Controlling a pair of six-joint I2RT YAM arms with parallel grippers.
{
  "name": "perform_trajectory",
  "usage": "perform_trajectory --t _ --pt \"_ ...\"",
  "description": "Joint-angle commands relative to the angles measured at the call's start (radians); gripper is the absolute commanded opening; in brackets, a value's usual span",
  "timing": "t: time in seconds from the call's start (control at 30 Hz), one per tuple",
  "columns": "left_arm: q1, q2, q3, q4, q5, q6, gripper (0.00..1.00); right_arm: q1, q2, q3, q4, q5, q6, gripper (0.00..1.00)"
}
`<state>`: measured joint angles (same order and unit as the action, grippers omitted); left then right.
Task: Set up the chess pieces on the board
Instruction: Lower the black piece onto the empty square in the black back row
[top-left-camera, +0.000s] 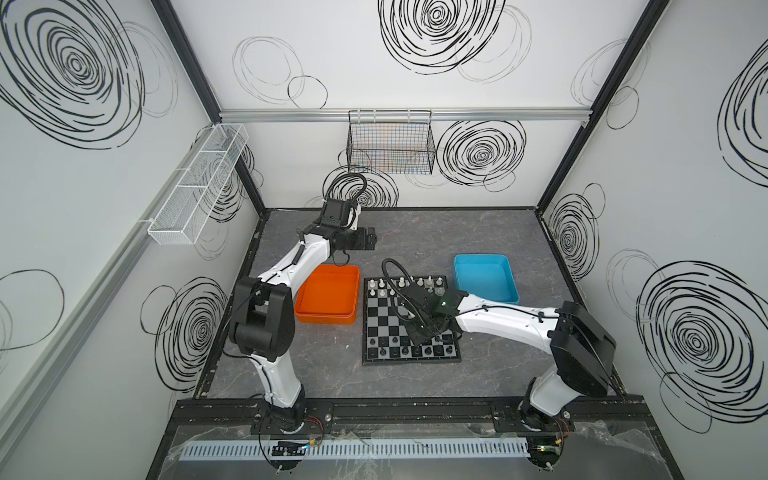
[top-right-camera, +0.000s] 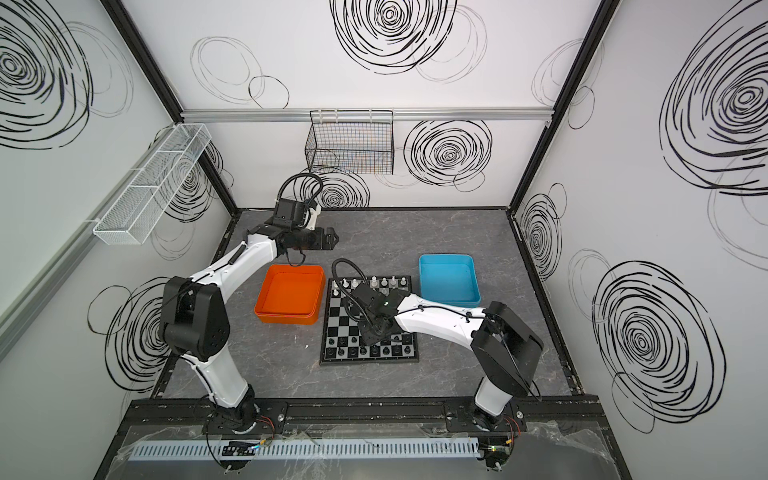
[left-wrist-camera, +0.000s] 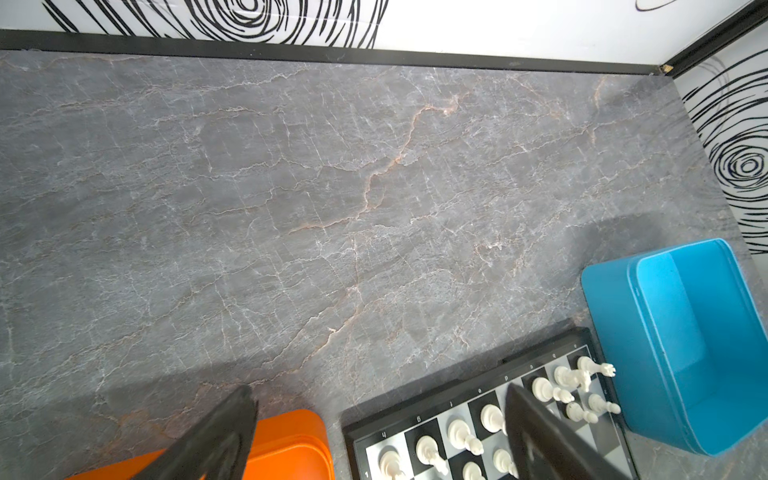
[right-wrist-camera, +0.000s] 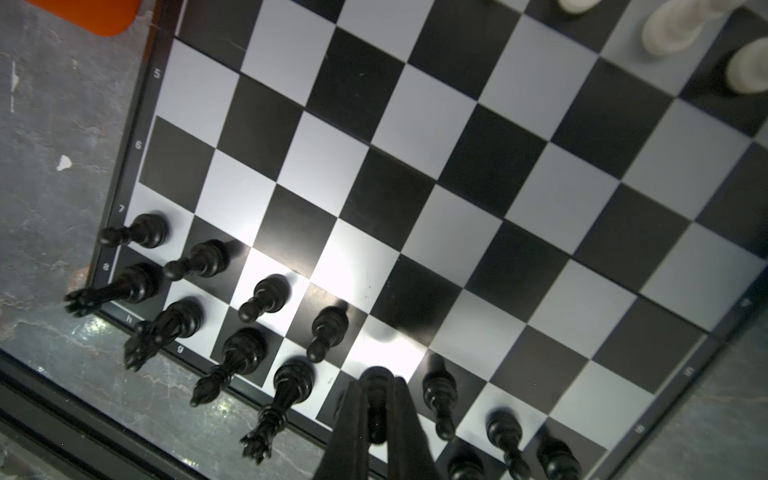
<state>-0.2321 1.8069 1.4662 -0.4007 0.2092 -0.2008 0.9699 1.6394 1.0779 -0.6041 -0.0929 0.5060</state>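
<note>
In both top views, the left gripper (top-left-camera: 372, 240) is held above the bare grey marbled tabletop (top-left-camera: 415, 232), beyond the shallow orange plastic tray (top-left-camera: 325, 318). Its jaws are spread wide and hold nothing; it appears to be parked clear of the work. No pieces are seen in that tray.

Just beside it lies the square black-and-silver chequered board (top-left-camera: 384, 320). Small white plastic chess pieces (top-left-camera: 401, 282) are ranked along its far two rows and small black chess pieces (top-left-camera: 390, 352) along the near two, as an opening position demands.

The right gripper (right-wrist-camera: 377, 382) hangs low over the black ranks, its jaws closed on a slim black piece (right-wrist-camera: 376, 409), seemingly to fill a gap there. Whether its base touches the board cannot be told.

The shallow blue plastic tray (top-left-camera: 498, 299) sits by the board's far right corner, with nothing seen inside.
</note>
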Motion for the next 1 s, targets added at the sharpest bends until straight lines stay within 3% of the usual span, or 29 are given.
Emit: perform_trajectory --t 0.0,0.97 --pt "-0.001 -0.014 -0.007 0.026 0.013 -0.008 0.96 0.007 0.015 -0.011 0.021 0.021 0.023 0.09" --pt "-0.004 -0.007 -0.009 0.026 0.022 -0.014 0.96 0.012 0.059 -0.032 0.032 -0.013 0.025 0.12"
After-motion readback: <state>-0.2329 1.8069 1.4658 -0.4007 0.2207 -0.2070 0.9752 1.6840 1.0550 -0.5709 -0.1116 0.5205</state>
